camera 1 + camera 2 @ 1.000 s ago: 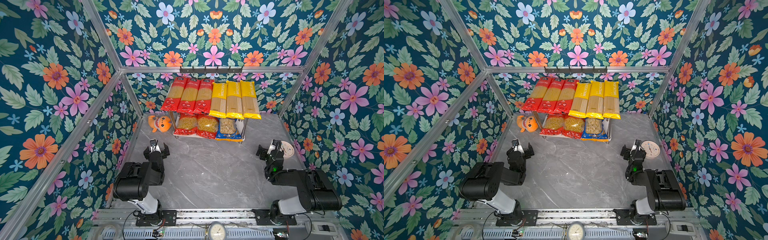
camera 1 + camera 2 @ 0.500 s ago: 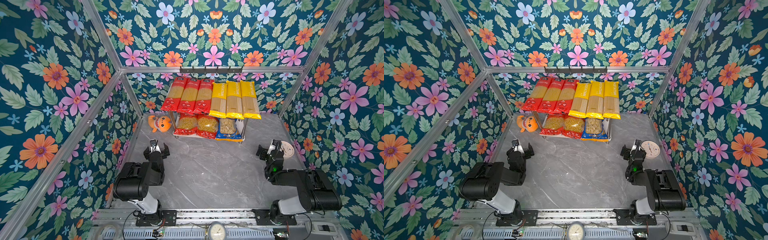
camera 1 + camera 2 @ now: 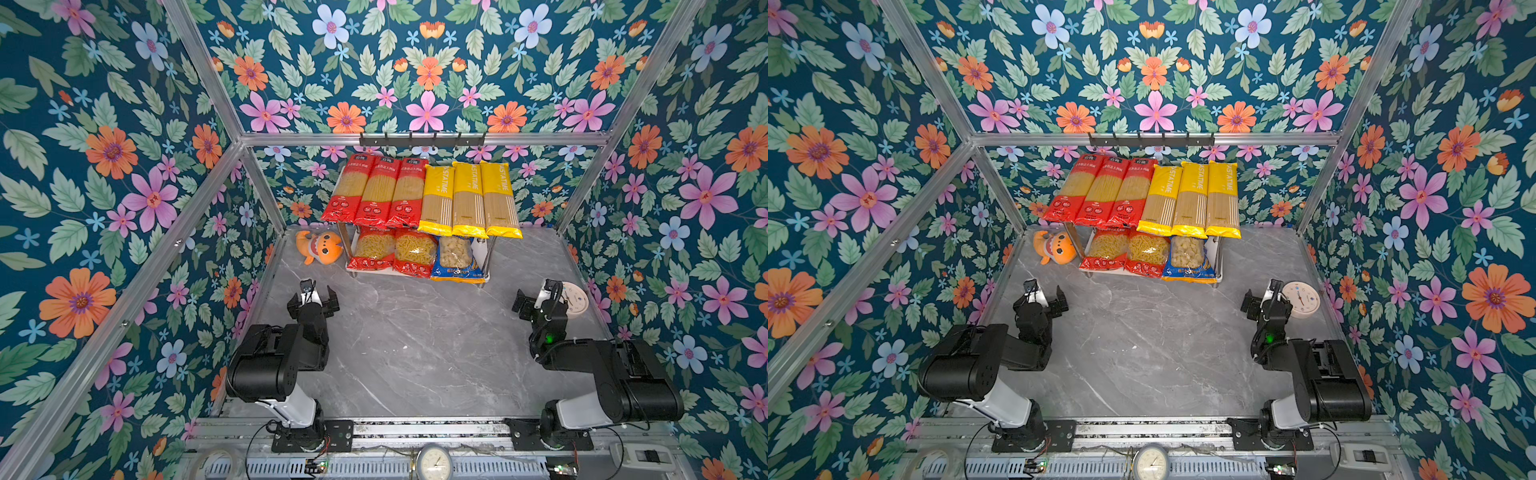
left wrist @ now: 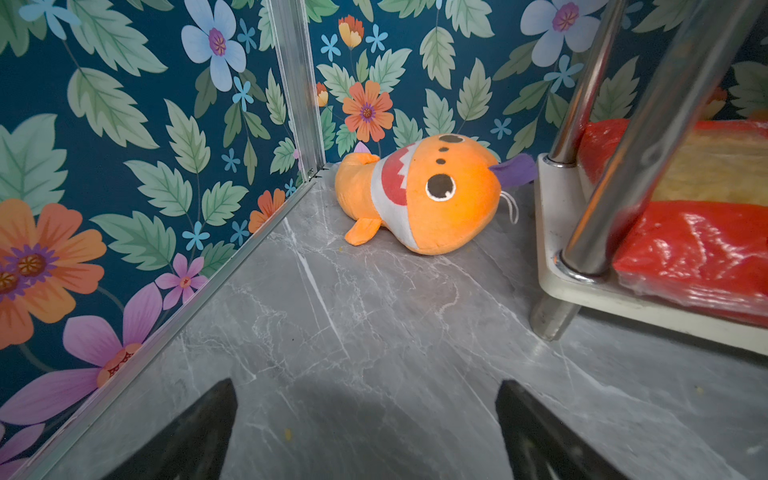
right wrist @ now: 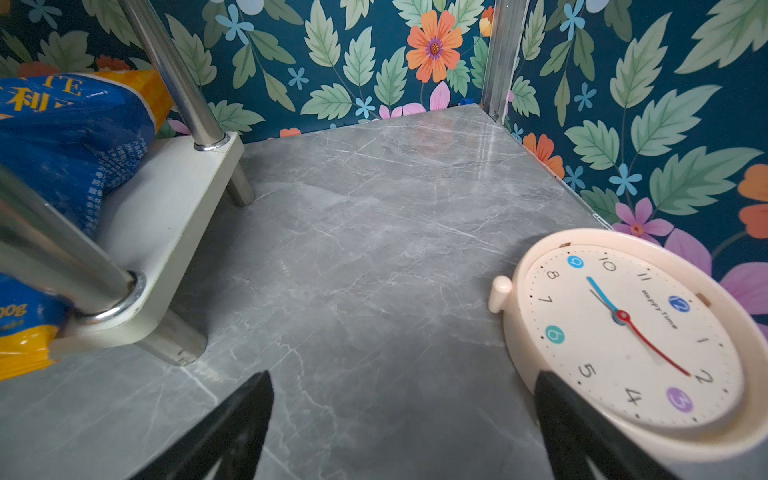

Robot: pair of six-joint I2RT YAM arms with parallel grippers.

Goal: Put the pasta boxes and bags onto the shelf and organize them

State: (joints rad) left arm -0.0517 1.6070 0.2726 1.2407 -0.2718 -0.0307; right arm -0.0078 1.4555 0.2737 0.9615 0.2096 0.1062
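Grey marble tabletop [image 3: 415, 353] open before the shelf [image 4: 550, 224]

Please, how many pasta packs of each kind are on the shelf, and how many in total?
Long red spaghetti packs: 3
Long yellow spaghetti packs: 3
Wide red short-pasta bags: 2
Blue-and-yellow bag: 1
Total: 9

I see no change since a second ago: left gripper [image 4: 365, 381] and right gripper [image 5: 403, 376] sit where they were in front of the shelf [image 5: 178, 199], pasta packs [image 3: 419, 195] unmoved.
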